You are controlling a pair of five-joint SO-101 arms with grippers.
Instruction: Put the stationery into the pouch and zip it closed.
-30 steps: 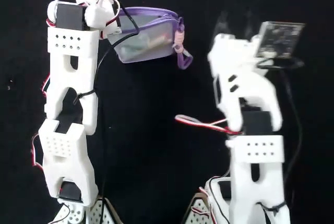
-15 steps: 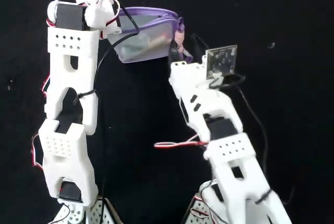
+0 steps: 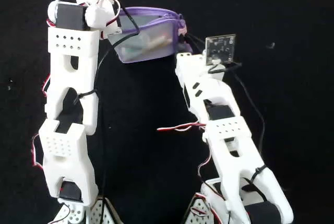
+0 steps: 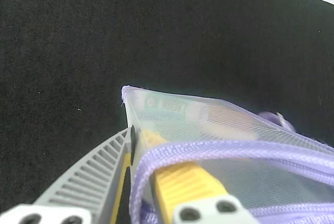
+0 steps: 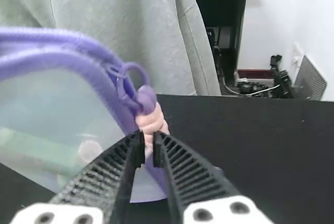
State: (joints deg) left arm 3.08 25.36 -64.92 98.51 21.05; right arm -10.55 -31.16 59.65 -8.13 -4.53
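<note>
pouch, stationery inside, hangs between the two sets of fingers, long axis running from one to the other, mouth upward; left gripper clamps one end; right gripper pinches the pull at the other; zipping step; next, probably draw pull toward left fingers
</note>
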